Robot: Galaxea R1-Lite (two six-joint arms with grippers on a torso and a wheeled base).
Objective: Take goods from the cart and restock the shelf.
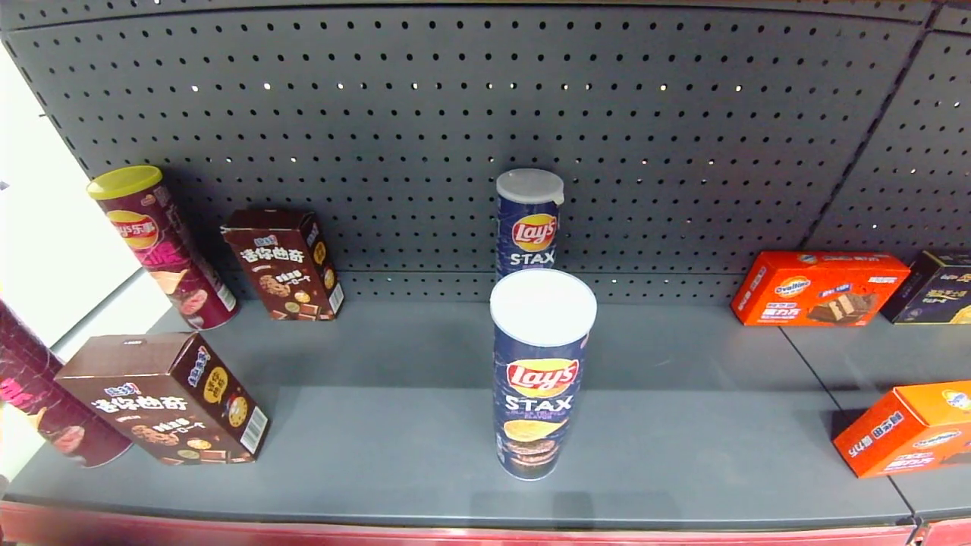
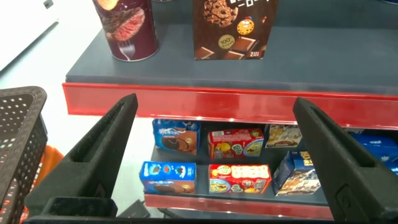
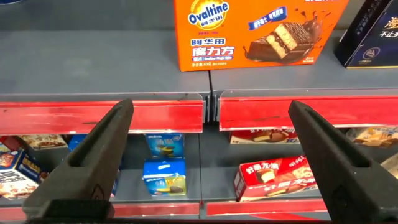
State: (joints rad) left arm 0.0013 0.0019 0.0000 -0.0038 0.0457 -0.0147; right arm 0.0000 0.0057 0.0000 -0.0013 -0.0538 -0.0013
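Observation:
Two blue chip cans stand upright mid-shelf: one near the front [image 1: 540, 371], one behind it by the pegboard [image 1: 529, 220]. On the grey shelf [image 1: 683, 425], brown cookie boxes [image 1: 171, 398] [image 1: 284, 263] and maroon chip cans [image 1: 155, 243] stand at the left. Orange wafer boxes [image 1: 819, 288] [image 1: 906, 428] lie at the right. My left gripper [image 2: 211, 162] hangs open and empty below the shelf's red front lip [image 2: 205, 102], under a cookie box [image 2: 231, 28]. My right gripper [image 3: 214, 165] is open and empty too, in front of an orange wafer box [image 3: 255, 34].
A black mesh cart basket [image 2: 18, 143] sits beside the left gripper. A lower shelf holds small snack boxes [image 2: 239, 158] [image 3: 165, 177]. A dark box [image 1: 933, 288] lies at the far right. Pegboard backs the shelf.

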